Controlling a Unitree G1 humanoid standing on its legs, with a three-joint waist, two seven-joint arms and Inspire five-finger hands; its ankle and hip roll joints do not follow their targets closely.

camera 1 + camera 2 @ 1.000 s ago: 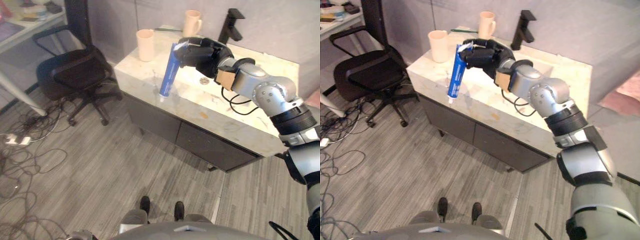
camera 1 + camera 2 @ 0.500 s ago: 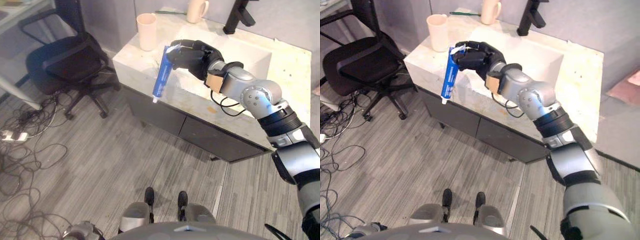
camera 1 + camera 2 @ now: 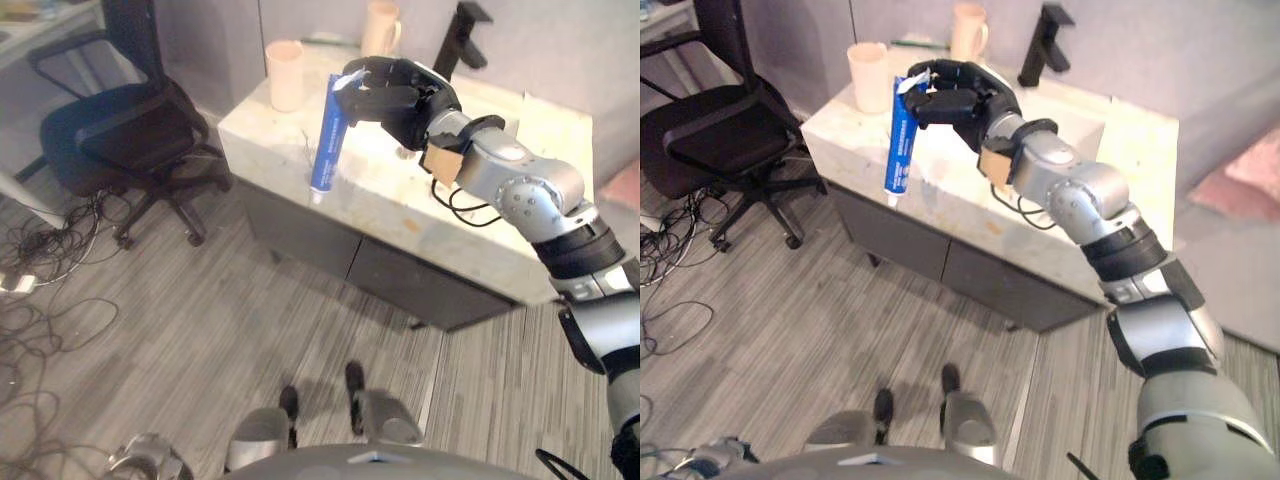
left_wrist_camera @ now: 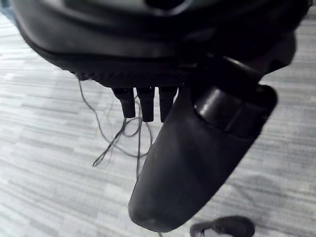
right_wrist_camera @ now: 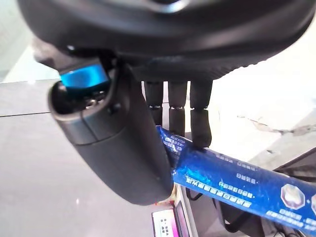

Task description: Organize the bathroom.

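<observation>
I am holding the blue toothpaste tube [image 3: 327, 137] by its crimped upper end in the right hand [image 3: 400, 95], fingers and thumb curled and pinching it, so the tube is hanging nearly upright with its white cap pointing down over the front left part of the marble counter [image 3: 480, 230]. Gripping at the flat end is leaving the long body free to swing, which I judge suits lowering it cap-first into a cup. In the right wrist view the fingers [image 5: 200, 123] are pressing across the tube against the thumb. Two cream cups are waiting on the counter: the near cup [image 3: 286, 75] at the left back corner, just beyond the tube, and a handled mug [image 3: 381, 27] farther back beside the black tap [image 3: 457, 40]. A thin green stick, possibly a toothbrush, is lying between them, too small for me to be sure. I am judging the near cup to be the likely home for the tube, since the hand is carrying it on that side. The left hand [image 4: 197, 153] is hanging idle over the grey floor [image 3: 200, 320], fingers relaxed and holding nothing. A black office chair [image 3: 120, 130] is standing left of the counter, close enough that I am minding my elbow room.
</observation>
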